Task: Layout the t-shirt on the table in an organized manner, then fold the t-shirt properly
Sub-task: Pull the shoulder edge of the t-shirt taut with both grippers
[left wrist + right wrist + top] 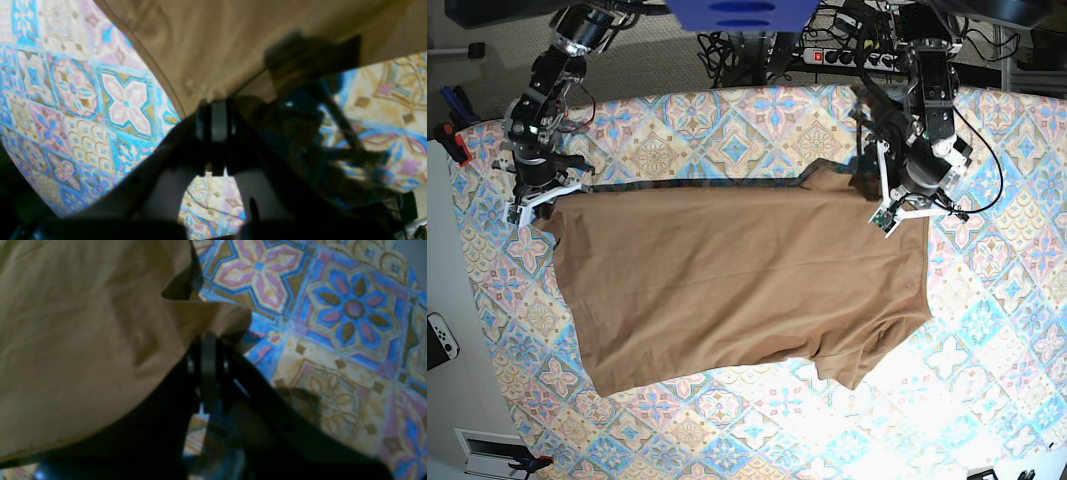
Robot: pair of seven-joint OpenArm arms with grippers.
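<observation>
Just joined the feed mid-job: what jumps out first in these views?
A big tan-brown t-shirt dominates the middle of the brightly patterned table, stretched wide across it. Each arm pinches a far corner of it: the right gripper at the overhead view's left, the left gripper at its right, both shut on the cloth. The near hem lies uneven, with a sleeve bunched at the near right.

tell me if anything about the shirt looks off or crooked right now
The t-shirt lies mostly spread on the table but not square: its near right corner bunches into a folded flap, and wrinkles run across there. The left gripper and right gripper each pinch a far corner.
</observation>
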